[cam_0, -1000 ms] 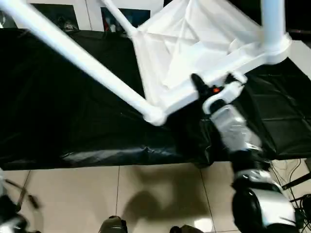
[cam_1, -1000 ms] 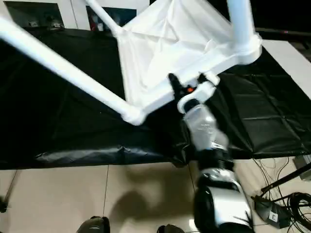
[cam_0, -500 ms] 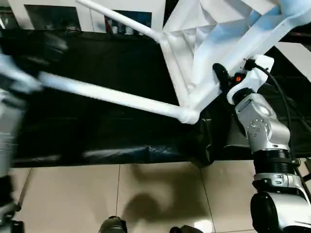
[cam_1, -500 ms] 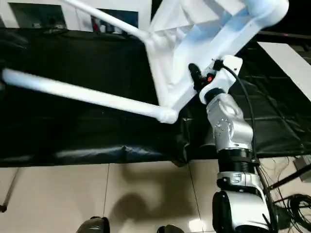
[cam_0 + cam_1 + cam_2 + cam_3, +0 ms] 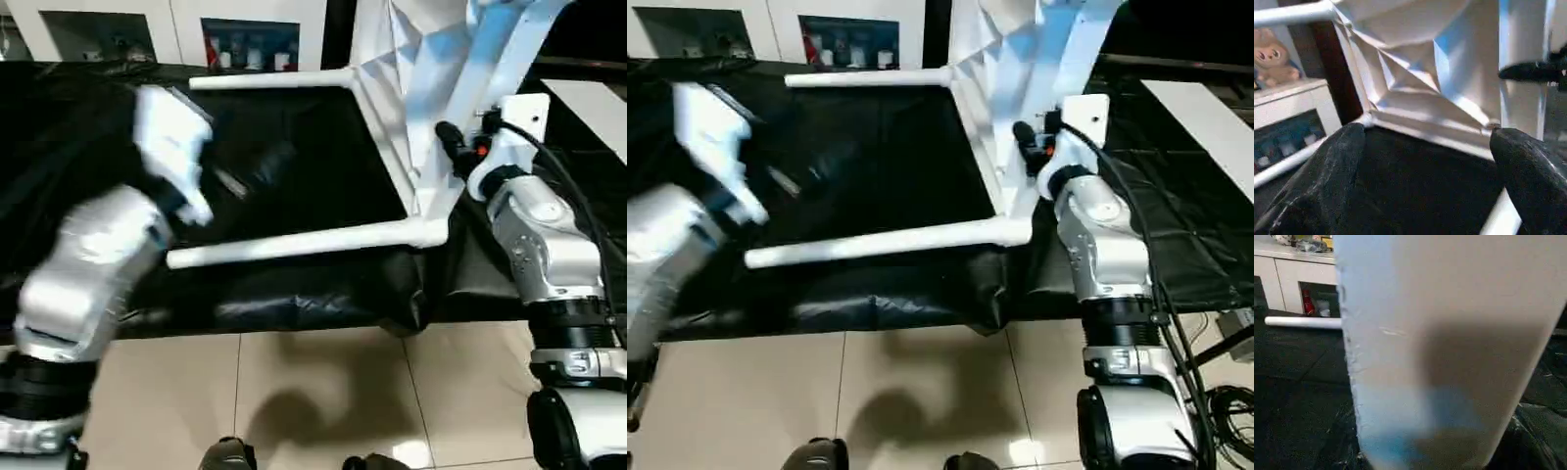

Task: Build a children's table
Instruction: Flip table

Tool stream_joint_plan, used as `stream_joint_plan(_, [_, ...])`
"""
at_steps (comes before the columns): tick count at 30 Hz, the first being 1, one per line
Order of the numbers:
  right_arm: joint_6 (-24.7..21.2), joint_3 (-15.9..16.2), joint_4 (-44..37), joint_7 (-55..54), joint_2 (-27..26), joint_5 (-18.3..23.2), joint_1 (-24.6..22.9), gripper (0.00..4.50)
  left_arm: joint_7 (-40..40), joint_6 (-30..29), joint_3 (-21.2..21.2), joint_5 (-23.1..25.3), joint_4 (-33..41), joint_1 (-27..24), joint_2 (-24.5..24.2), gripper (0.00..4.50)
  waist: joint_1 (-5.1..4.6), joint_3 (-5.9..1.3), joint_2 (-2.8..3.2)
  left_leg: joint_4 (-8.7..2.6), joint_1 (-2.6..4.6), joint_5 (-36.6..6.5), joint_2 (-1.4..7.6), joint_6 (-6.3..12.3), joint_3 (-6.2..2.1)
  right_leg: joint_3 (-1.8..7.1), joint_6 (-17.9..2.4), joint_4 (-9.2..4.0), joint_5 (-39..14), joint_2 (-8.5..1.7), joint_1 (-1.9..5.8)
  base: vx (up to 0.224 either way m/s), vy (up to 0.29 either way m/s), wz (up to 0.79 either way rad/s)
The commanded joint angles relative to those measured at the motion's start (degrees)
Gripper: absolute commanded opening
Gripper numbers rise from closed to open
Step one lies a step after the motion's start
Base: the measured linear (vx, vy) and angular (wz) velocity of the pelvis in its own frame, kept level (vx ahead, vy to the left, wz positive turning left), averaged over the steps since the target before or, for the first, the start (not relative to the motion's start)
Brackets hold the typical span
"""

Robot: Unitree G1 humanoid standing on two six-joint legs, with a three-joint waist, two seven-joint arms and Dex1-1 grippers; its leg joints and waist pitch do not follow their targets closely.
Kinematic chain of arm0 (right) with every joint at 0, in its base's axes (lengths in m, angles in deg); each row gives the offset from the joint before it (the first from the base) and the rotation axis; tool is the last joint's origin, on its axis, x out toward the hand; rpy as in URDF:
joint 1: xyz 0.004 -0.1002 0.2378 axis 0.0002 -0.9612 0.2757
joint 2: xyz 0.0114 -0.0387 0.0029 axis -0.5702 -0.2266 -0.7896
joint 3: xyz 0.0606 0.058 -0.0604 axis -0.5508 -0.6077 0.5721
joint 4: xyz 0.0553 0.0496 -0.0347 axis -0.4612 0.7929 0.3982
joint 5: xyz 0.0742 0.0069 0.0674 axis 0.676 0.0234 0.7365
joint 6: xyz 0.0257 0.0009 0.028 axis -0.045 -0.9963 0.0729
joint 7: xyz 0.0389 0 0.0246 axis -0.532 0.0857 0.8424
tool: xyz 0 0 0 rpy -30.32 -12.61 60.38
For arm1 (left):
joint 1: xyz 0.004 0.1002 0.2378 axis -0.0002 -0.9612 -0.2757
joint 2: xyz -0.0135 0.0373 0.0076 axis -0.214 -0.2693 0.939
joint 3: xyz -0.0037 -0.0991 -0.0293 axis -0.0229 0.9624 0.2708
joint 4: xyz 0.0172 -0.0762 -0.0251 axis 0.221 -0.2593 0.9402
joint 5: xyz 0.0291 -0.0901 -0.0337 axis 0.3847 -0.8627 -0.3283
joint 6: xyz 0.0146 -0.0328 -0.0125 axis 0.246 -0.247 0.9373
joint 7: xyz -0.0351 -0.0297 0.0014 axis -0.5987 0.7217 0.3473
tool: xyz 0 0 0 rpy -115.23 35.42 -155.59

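The children's table stands tipped on edge at upper right, right gripper clamped on its rim; the near leg (long axis horizontal) lies just below the wide-open left gripper.

Left end effector gapes wide; right end effector reaches up, forearm raised.

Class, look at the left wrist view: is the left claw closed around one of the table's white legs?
No. The left claw stands open, its two black fingers wide apart with nothing between them, and the tabletop lies beyond.
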Motion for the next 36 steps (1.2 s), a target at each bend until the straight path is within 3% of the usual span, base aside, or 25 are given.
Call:
stream_joint_plan(1, [-0.84,0.99,1.14,-1.35,0.23,-2.67,-0.63,1.66,0.45,-1.06,-0.59,0.5,2.25,-0.08,-0.34,4.5,-0.51,-4.51,0.27,-3.86,2.07,-13.74,0.73,-4.53,-0.44,2.15,-6.7,-4.08,-12.39,-2.15,1.53,0.0,0.0,0.0])
stream_joint_plan(6, [-0.01,1.99,-1.69,-1.54,-1.33,-3.62,-2.13,1.66,4.96,1.63,-4.84,5.81,4.1,1.22,-3.88,4.5,-0.68,-4.4,0.38,-3.94,1.97,-13.28,0.73,-4.26,-0.53,2.13,-5.98,-4.12,-12.36,-2.12,1.43,0.0,0.0,0.0])
stream_joint_plan(7, [1.61,2.13,-2.28,-0.51,-1.81,-3.16,-2.56,2.01,6.94,2.29,-6.02,6.38,4.54,1.52,-4.66,4.5,-0.69,-4.36,0.43,-3.96,1.95,-13.36,0.75,-4.31,-0.55,2.15,-5.97,-4.13,-12.33,-2.2,1.42,0.0,0.0,0.0])
stream_joint_plan(8, [3.55,2.54,-2.35,0.66,-2.13,-3.01,-3.03,2.01,6.92,3.66,-6.68,8.08,4.45,1.88,-4.89,4.5,-0.74,-4.29,0.82,-4.02,1.9,-13.26,0.75,-4.46,-0.62,2.14,-6.22,-4.01,-11.52,-2.21,1.35,0.0,0.0,0.0])
stream_joint_plan(10, [5.44,2.62,-1.95,0.81,-2.5,-3.08,-3.4,2.36,6.23,5.22,-7.1,10.06,4.32,2.29,-4.75,4.5,-0.86,-4.31,0.8,-4.01,1.76,-13.08,0.76,-4.52,-0.65,2.12,-6.62,-3.86,-9.74,-2.16,1.55,0.0,0.0,0.0])
stream_joint_plan(12, [7.44,1.71,-1.25,-0.05,-3.31,-2.7,-3.97,2.39,5.74,6.39,-7.56,11.61,4.29,3.01,-4.49,4.5,-1.32,-4.46,0.74,-3.91,1.67,-12.25,0.65,-4.36,-0.64,2.09,-7.55,-3.63,-7.68,-2.08,1.75,0.0,0.0,0.0])
stream_joint_plan(16, [12.62,1.81,-0.12,-2.42,-4.11,-4.84,-6.35,2.83,4.52,7.5,-10.25,15.34,2.35,2.07,-4.01,4.5,-1.4,-4.55,1.33,-3.76,1.59,-10.96,0.66,-3.99,-0.59,2.09,-8.5,-3.38,-4.65,-2.01,1.83,0.0,0.0,0.0])
stream_joint_plan(22, [15.33,2.89,5.78,-3.24,-6.36,-6.42,-5.01,3.29,1.27,9.51,-10.5,19.66,0.02,1.38,-1.38,4.5,-1.71,-4.41,1.41,-3.83,1.67,-13.2,0.67,-3.6,-0.61,2.09,-9.67,-3.67,-5.58,-1.95,1.79,0.0,0.0,0.0])
stream_joint_plan(24, [16.08,3.22,7.64,-3.45,-6.6,-6.94,-3.99,3.39,1.49,9.59,-10.49,19.7,-0.04,1.28,-1.12,4.5,-1.65,-4.35,1.58,-3.89,1.74,-13.8,0.69,-3.59,-0.69,2.06,-9.84,-3.71,-6.41,-2.0,1.73,0.0,0.0,0.0])
stream_joint_plan(26, [17.0,3.3,9.85,-3.31,-7.0,-6.93,-2.57,3.39,1.86,9.81,-10.57,19.73,0.2,1.09,-1.12,4.5,-1.75,-4.3,1.44,-3.89,1.62,-14.27,0.7,-3.54,-0.7,2.03,-10.19,-3.68,-7.36,-2.15,1.75,0.0,0.0,0.0])
stream_joint_plan(27, [18.69,3.33,12.04,-3.14,-7.31,-7.14,-1.2,3.39,2.59,9.0,-10.67,19.22,1.15,0.45,-1.27,4.5,-1.76,-4.35,1.0,-3.87,1.63,-14.12,0.73,-3.32,-0.63,2.04,-10.18,-3.7,-7.42,-2.15,1.74,0.0,0.0,0.0])
stream_joint_plan(28, [19.21,3.3,12.75,-3.03,-7.43,-7.17,-0.82,3.39,2.73,8.97,-10.73,19.31,1.5,0.16,-1.4,4.5,-1.73,-4.24,1.25,-3.89,1.59,-13.99,0.75,-3.15,-0.67,2.06,-10.14,-3.72,-7.92,-2.26,1.71,0.0,0.0,0.0])
stream_joint_plan(29, [19.85,3.22,13.83,-2.9,-7.69,-7.29,-0.36,3.39,3.3,8.69,-10.74,19.02,2.11,-0.48,-1.43,4.5,-1.76,-4.33,0.92,-3.79,1.57,-13.03,0.83,-2.77,-0.62,2.1,-10.17,-3.53,-7.23,-2.32,1.77,0.0,0.0,0.0])
stream_joint_plan(36, [21.94,4.15,12.53,-0.95,-8.42,-7.84,-2.74,3.39,5.7,11.2,-10.22,17.67,2.26,-4.41,-1.23,4.5,-1.86,-4.41,1.03,-3.78,1.48,-11.6,0.82,-1.7,-0.49,2.13,-10.23,-3.53,-5.41,-2.09,1.8,0.0,0.0,0.0])
